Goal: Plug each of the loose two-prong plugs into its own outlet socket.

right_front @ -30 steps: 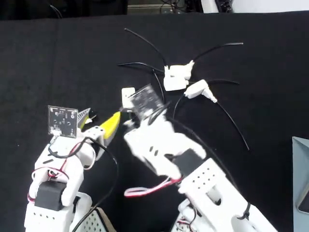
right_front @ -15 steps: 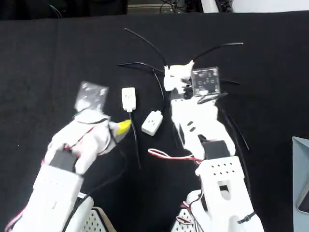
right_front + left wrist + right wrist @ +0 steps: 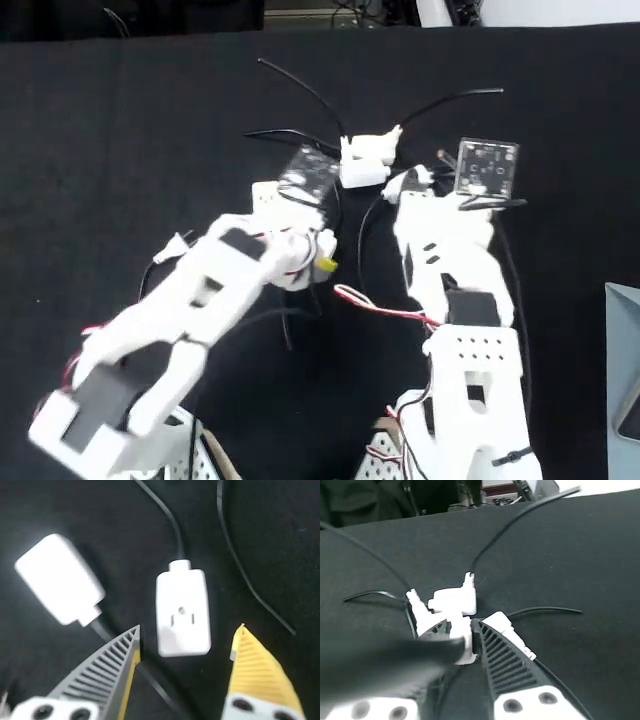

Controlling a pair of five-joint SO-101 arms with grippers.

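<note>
A white outlet socket (image 3: 182,612) on a black cord lies flat between the fingers of my open left gripper (image 3: 190,627); the grey and yellow fingers stand apart from it. Beside it lies another white block (image 3: 60,577). In the high view my left gripper (image 3: 320,258) is at the table's middle, near a white socket (image 3: 265,193). My right gripper (image 3: 405,190) is at a loose white plug (image 3: 412,183), just right of a joined white plug and socket (image 3: 365,160). In the right wrist view my right gripper (image 3: 471,630) is right by the white plug pieces (image 3: 452,600).
Thin black cords (image 3: 300,90) fan out over the black table from the plug cluster. A grey-blue box (image 3: 625,370) stands at the right edge. The table's far edge (image 3: 320,25) runs behind the cords.
My left arm has swung right from the left side to the table's middle, over a socket. My right arm has shifted right and farther out, to the loose plug.
</note>
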